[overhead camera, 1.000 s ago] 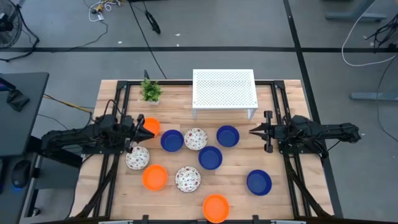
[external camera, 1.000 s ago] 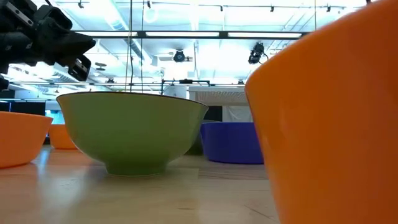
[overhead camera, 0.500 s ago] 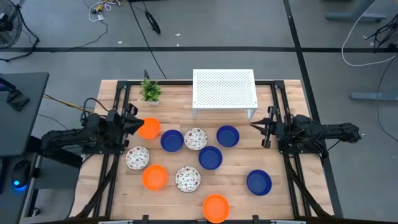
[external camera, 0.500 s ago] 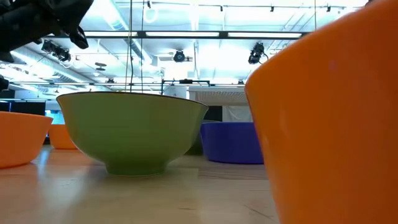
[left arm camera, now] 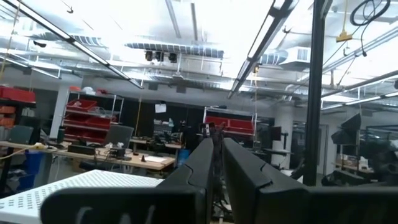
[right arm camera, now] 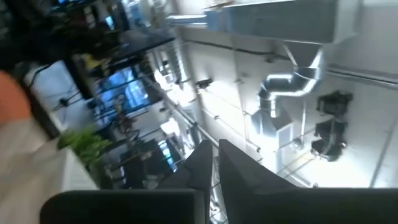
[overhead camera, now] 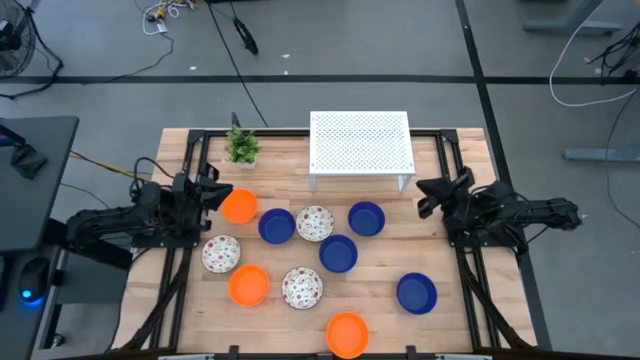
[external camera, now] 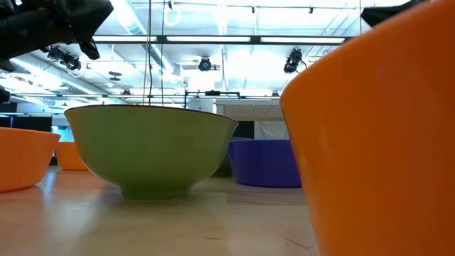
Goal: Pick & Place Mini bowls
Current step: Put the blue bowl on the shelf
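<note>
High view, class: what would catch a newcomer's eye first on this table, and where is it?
A cluster of mini bowls fills the table's middle and front: blue ones, orange ones and speckled white ones. Behind them stands a white perforated stand, a small green plant to its left. The left gripper and right gripper flank the bowls, both shut.

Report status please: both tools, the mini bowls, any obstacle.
Left tool shut, empty, beside the orange round bowl. Right tool shut, empty, near the white perforated rectangular stand. Ten small round bowls on the wooden table, none gripped. Nothing blocking.
</note>
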